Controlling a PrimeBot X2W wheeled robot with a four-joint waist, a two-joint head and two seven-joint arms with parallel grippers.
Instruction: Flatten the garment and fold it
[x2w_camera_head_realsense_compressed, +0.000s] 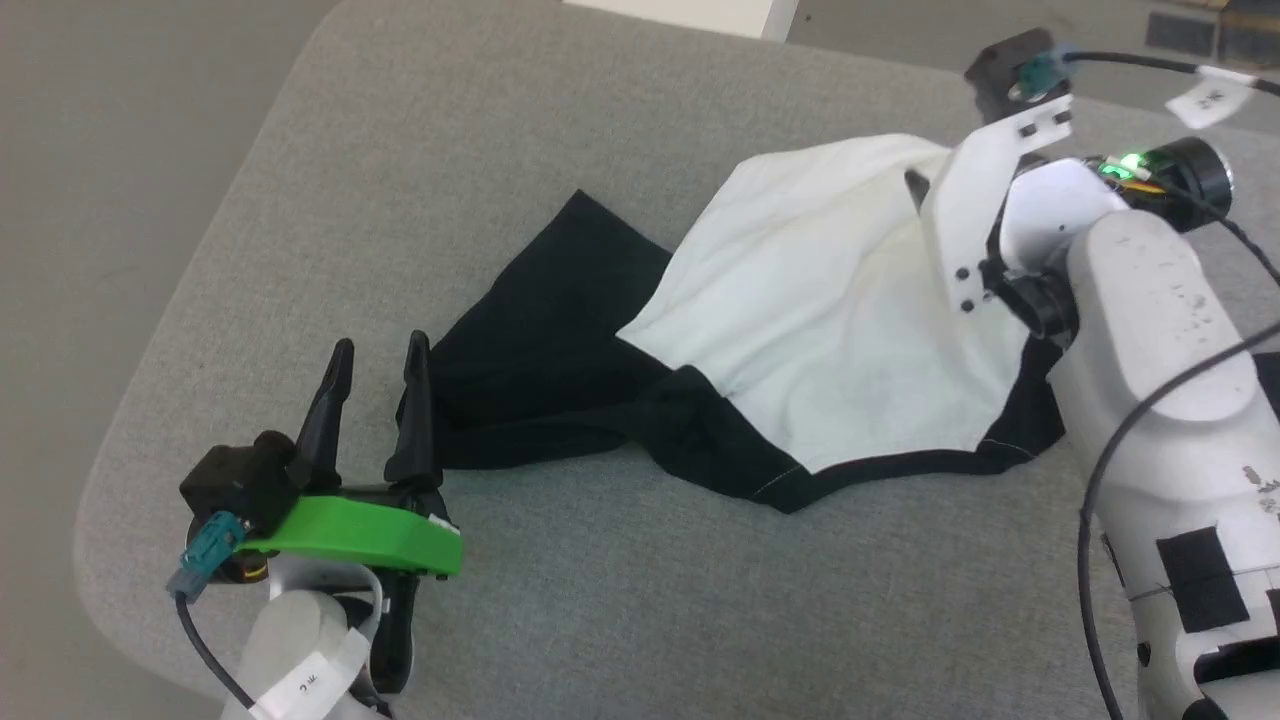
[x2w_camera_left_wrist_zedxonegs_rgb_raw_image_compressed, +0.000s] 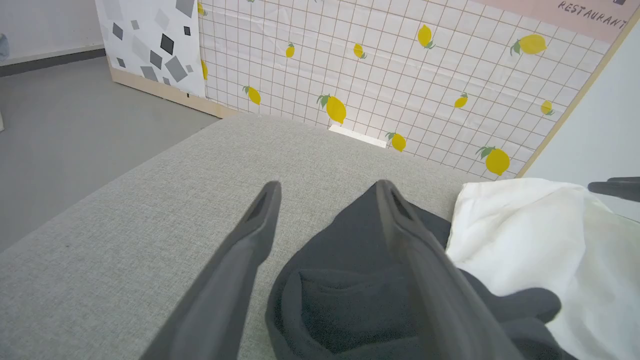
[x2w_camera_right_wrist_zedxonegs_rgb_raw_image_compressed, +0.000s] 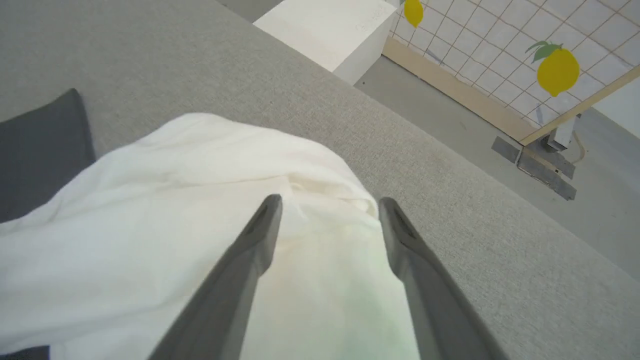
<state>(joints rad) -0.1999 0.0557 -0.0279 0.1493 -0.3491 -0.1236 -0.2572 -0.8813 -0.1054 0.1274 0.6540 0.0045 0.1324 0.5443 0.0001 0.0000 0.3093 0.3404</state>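
One garment (x2w_camera_head_realsense_compressed: 820, 330) lies crumpled on the grey upholstered surface (x2w_camera_head_realsense_compressed: 700, 600), from the middle toward the right edge: a creased white panel on top, with black cloth bunched along its near hem and spreading left in a flat flap. There are two grippers. The left gripper (x2w_camera_head_realsense_compressed: 380, 342), by the near-left corner, holds its fingers spread at the black flap's edge, and the right gripper (x2w_camera_right_wrist_zedxonegs_rgb_raw_image_compressed: 330, 201) stands spread over the white panel, gripping nothing.

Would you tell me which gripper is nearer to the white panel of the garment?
The right. The right gripper hangs open directly over the white panel, near its bunched far edge. The left gripper sits open at the black end, apart from the white.
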